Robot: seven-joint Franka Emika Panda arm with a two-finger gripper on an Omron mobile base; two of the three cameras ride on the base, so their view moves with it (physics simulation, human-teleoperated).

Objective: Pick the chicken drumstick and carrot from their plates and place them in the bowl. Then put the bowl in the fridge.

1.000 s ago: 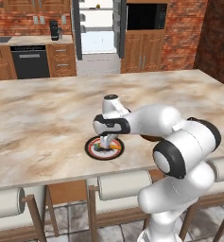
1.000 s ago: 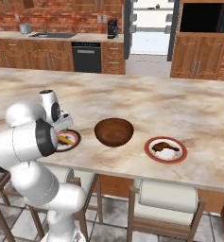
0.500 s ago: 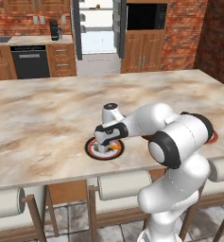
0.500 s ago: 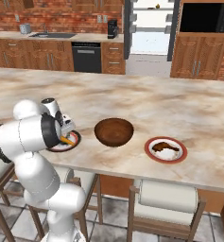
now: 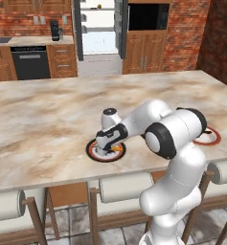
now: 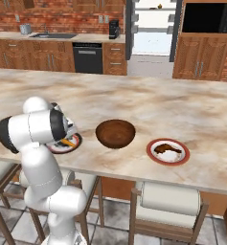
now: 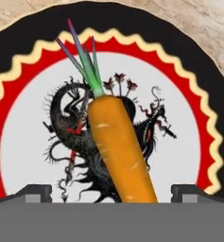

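The white arm is reaching down over the beige marbled table point(image 5: 48, 119), and its two-finger claw point(image 5: 107, 149) is hanging low over the flat round plate with a black band, a red wavy ring and a dark dragon pattern on its white centre point(image 5: 95, 154). In the hand view the slim orange carrot with a short green leafy top point(image 7: 117, 146) is lying on that patterned plate point(image 7: 33, 118), its leaves pointing away from the camera, its body running down between the two dark fingertips point(image 7: 33, 193). The tips are standing well apart on either side of the carrot, touching nothing, so the claw is spread wide and released.

In the right base view the same plate point(image 6: 69, 146) is sitting near the table's front edge, partly hidden behind the arm, with a bit of the carrot point(image 6: 67, 142) showing. Beside it, toward the table's middle, the round, deep, glossy brown bowl point(image 6: 115, 133) is standing upright. On the bowl's far side the plain white plate with a red rim point(image 6: 168, 152) is carrying a brown chicken drumstick point(image 6: 164, 147).

Across the kitchen floor, the tall fridge point(image 6: 153, 28) is standing with its doors open, showing its white inside between wooden cabinets. A black dishwasher point(image 6: 87, 58) is sitting under the back counter.
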